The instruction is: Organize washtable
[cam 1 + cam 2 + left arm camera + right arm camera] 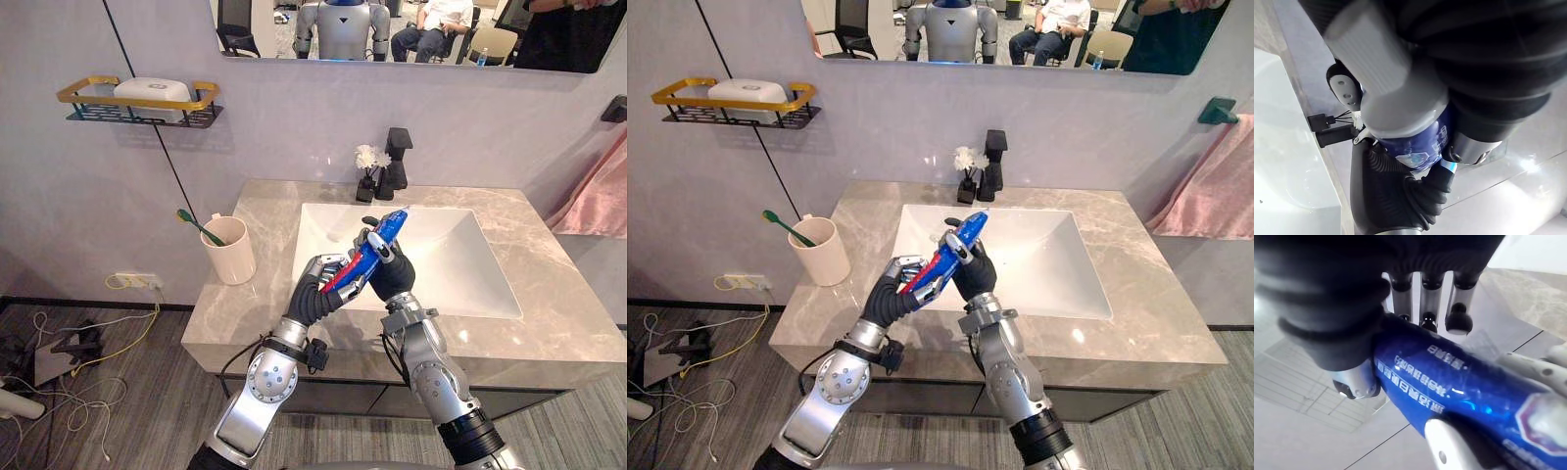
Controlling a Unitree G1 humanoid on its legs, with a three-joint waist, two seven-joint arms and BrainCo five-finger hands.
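Left eye view: both hands grip one toothpaste tube above the sink's near-left corner

On the wall at far left, a yellow-railed shelf [137,110] carries a white soap box [152,91]. Below it, on the left part of the marble table [563,294], a cream cup [230,257] stands upright with a green toothbrush [199,226] leaning out of it. Right of the cup, the left hand [321,284] has its fingers curled round the lower, red end of the toothpaste tube [359,264]. The tube slants up and to the right, its blue upper end free. The right hand [390,276] touches the left and is wrapped round the tube's middle; in the right wrist view its fingers [1458,318] and thumb close on the blue body. Behind them lies the white sink [460,259], with a black faucet [397,162] and a small white flower [370,157] at its back edge. A pink towel [598,196] hangs at far right.
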